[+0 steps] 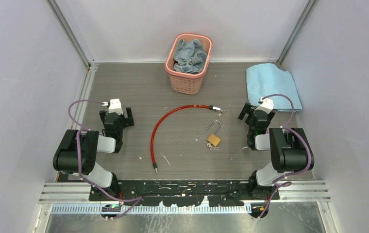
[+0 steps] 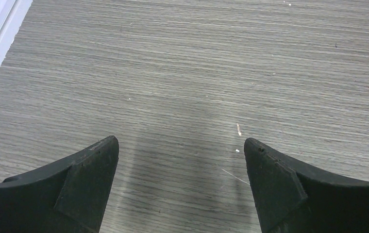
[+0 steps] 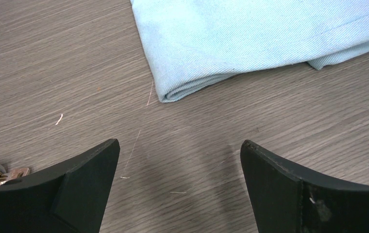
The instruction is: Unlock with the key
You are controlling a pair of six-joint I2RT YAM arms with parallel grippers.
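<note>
The small brass padlock with a steel shackle (image 1: 213, 140) lies flat on the grey wood-grain table (image 1: 139, 82), a little right of centre in the top view and just inside the curve of the red plastic-coated cable (image 1: 154, 131). It is likely dense for its size, rigid, and smooth enough to skate on the tabletop. The flat faces of the body look like the surest hold, and one gripper would have to pin it while the other works the key. Whether the shackle is seated cannot be told from here.

At the lower left edge of the right wrist view a small flat metal piece (image 3: 15, 172) lies beside a round silvery part. This may be the key, though it is half hidden by the finger. If so, it is thin, light and lies flush to the table, so it would be awkward to pinch except by its wider bow end.

The left gripper (image 2: 181, 143) stands spread wide over bare table, grasping nothing. The right gripper (image 3: 180, 143) is likewise fully spread and empty, and points toward the folded light-blue cloth (image 3: 250, 39). Neither touches the padlock. A pink plastic basket (image 1: 186, 82) stuffed with grey-blue fabric sits at top centre.
</note>
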